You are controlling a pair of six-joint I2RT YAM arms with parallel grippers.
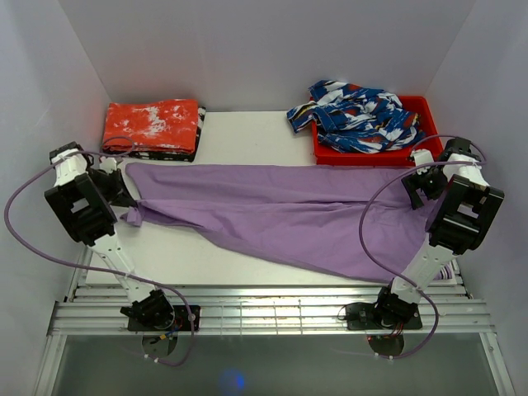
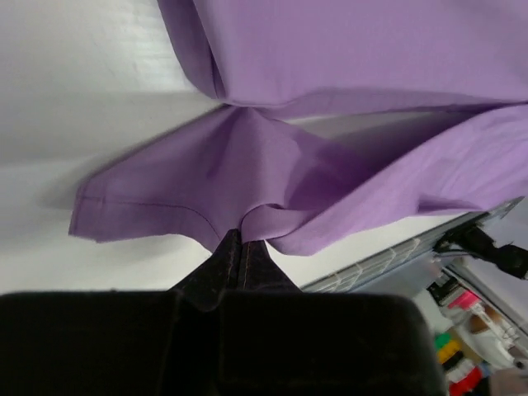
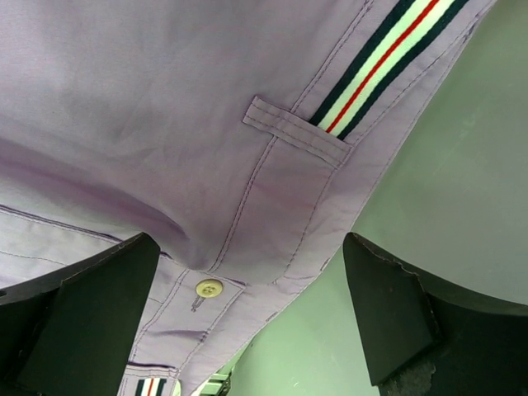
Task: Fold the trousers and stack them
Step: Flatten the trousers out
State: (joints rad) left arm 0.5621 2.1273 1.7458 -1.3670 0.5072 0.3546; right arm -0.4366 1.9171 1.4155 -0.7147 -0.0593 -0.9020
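The trousers (image 1: 280, 219) lay spread flat on the desk (image 1: 247, 132), their long axis running from one hand straight across to the other. The left hand (image 2: 238, 247) was clenched on the leg end, its fingers pinched shut on a fold of lilac cloth just behind the hem (image 2: 140, 210), which was lifted a little off the surface. From that grip the legs stretched away toward the right hand (image 3: 247, 243).

The right hand stood released, fingers spread wide, directly above the waist end. Between its fingers showed the button (image 3: 209, 288), and just beyond them the striped waistband trim (image 3: 388, 49). It gripped nothing; whether its tips touched the cloth could not be told. Each hand was therefore the nearer one to its own end of the garment. By my reading, a lengthwise fold depended on the right hand first closing on the waistband below it.

Beyond the right hand, on its far side, a red bin (image 1: 371, 157) held a blue-white-red patterned garment (image 1: 359, 115) that spilled over the rim on the side toward the left hand. Beyond the left hand, a folded red-orange cloth (image 1: 153, 124) rested on the desk, close to the upper trouser leg.
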